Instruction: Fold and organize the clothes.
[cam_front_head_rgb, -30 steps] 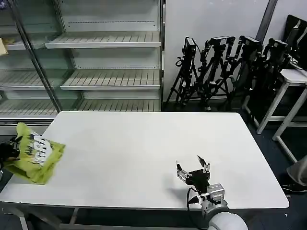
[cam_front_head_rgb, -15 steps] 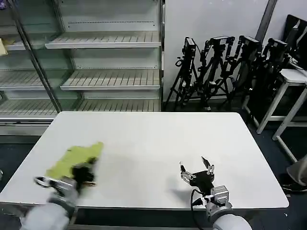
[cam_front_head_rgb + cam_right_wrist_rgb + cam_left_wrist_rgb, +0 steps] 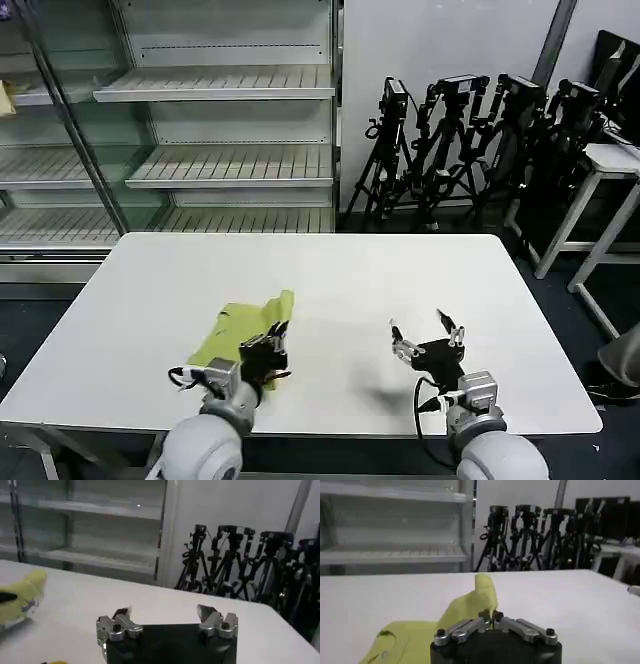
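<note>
The clothes are one lime shirt [image 3: 232, 326], held up over the white table [image 3: 380, 270] near its front left. My left gripper [image 3: 272, 337] sits at the shirt's right edge. In the left wrist view its jaws [image 3: 491, 616] are shut on a raised fold of the shirt [image 3: 479, 597], which stands up just beyond the tips. My right gripper [image 3: 420, 328] hovers over bare table to the right of the shirt, fingers spread wide with nothing between them. In the right wrist view that gripper [image 3: 165, 612] is open and the shirt [image 3: 22, 592] lies well off to one side.
Behind the table stands a row of black camera tripods [image 3: 470, 140]. Glass-fronted shelving [image 3: 230, 165] fills the back left. A small white side table [image 3: 612, 160] stands at the right. Bare tabletop stretches across the middle and far side.
My left gripper has carried the shirt from the table's left edge toward the centre front. The right gripper has drifted slightly right and stayed open.
</note>
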Robot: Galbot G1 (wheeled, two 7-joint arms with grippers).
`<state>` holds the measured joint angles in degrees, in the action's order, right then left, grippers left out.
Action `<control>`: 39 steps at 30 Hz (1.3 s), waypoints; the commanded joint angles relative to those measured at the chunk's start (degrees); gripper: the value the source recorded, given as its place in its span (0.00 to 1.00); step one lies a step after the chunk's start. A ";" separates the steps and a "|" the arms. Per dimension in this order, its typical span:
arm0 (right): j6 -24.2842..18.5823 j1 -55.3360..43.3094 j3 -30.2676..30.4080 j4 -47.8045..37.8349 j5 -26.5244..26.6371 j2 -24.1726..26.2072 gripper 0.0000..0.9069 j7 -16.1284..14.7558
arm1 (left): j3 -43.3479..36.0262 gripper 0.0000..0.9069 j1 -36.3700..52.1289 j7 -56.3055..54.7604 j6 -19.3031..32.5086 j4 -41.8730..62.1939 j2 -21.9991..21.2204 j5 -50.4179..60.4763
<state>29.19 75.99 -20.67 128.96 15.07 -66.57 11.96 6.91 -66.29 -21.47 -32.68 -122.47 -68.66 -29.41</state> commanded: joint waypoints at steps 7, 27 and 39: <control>-3.55 -7.94 -4.32 -5.58 0.05 0.08 1.00 -1.39 | -9.20 1.00 8.56 -7.77 -0.37 5.03 -8.72 -8.31; -4.23 -12.05 -2.21 -9.59 -0.79 -1.64 1.00 -3.09 | 8.36 1.00 7.33 10.66 8.34 6.19 -3.64 11.77; -7.06 -13.42 -0.74 -15.01 -6.12 -4.20 1.00 -3.59 | 29.28 1.00 -0.15 27.70 23.46 14.25 3.63 16.00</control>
<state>24.03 63.41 -21.73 117.52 12.12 -69.70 8.76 19.41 -61.54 -9.06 -20.65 -113.31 -70.66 -21.13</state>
